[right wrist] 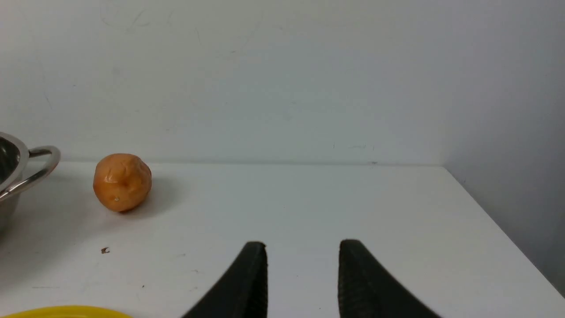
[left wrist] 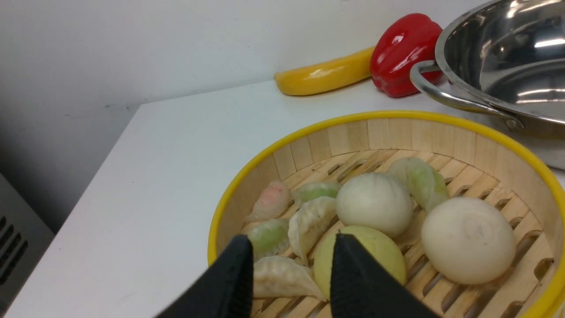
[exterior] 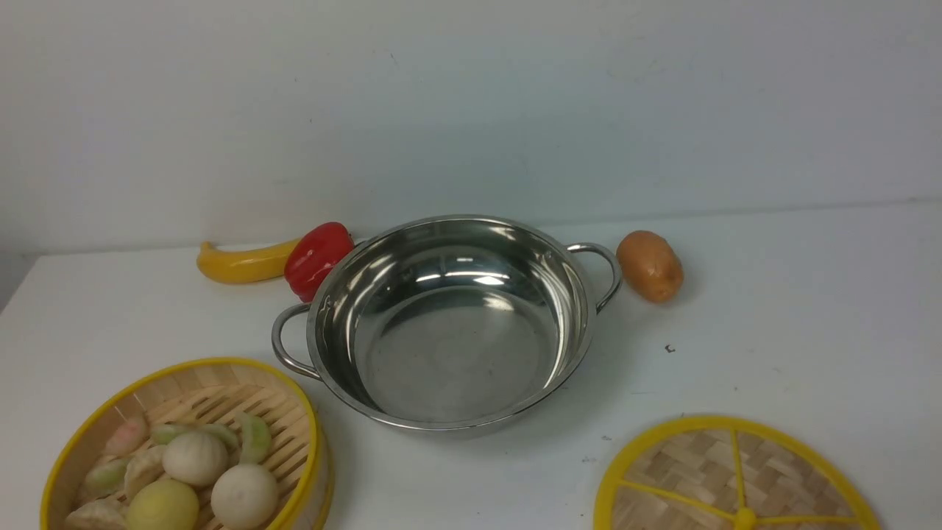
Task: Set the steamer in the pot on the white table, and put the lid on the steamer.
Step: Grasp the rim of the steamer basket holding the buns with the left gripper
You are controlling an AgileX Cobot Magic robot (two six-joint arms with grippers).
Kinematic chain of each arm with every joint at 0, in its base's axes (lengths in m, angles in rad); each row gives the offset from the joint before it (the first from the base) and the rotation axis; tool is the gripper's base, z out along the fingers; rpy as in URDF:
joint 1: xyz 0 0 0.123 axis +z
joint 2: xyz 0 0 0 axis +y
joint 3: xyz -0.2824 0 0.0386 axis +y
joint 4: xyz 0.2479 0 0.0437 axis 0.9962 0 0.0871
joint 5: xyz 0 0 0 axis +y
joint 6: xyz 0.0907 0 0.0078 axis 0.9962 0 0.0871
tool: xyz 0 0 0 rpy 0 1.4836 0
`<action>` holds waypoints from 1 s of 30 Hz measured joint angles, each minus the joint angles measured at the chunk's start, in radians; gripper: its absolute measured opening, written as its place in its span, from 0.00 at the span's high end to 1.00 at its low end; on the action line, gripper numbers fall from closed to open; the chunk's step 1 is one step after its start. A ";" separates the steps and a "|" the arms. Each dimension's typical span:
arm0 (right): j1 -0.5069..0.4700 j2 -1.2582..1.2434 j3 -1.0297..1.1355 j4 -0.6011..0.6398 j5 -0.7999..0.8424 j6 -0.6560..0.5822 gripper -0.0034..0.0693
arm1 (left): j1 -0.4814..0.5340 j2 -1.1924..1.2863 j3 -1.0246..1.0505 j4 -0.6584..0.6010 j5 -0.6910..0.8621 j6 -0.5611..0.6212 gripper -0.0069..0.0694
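Observation:
The steel pot stands empty in the middle of the white table. The steamer, with buns and dumplings in it, sits at the front left; it also shows in the left wrist view. The lid lies flat at the front right; only a sliver of its yellow rim shows in the right wrist view. My left gripper is open and empty, above the steamer's near side. My right gripper is open and empty above bare table. Neither gripper shows in the front view.
A yellow banana and a red pepper lie behind the pot's left handle. A potato lies by its right handle. A wall stands close behind the table. The table's right edge and left edge are near.

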 joint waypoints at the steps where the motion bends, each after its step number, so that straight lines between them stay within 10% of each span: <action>1: 0.000 0.000 0.000 0.000 0.000 0.000 0.61 | 0.000 0.000 0.000 0.000 0.000 0.000 0.59; 15: 0.000 0.000 0.000 0.001 0.000 0.000 0.61 | 0.000 0.000 0.000 -0.044 -0.018 -0.046 0.59; 24: 0.000 0.000 0.000 0.507 -0.004 0.249 0.61 | 0.000 0.000 0.000 -0.738 -0.055 -0.389 0.59; 30: -0.001 0.000 0.000 0.726 -0.049 0.311 0.61 | 0.000 0.000 0.000 -0.889 -0.163 -0.414 0.59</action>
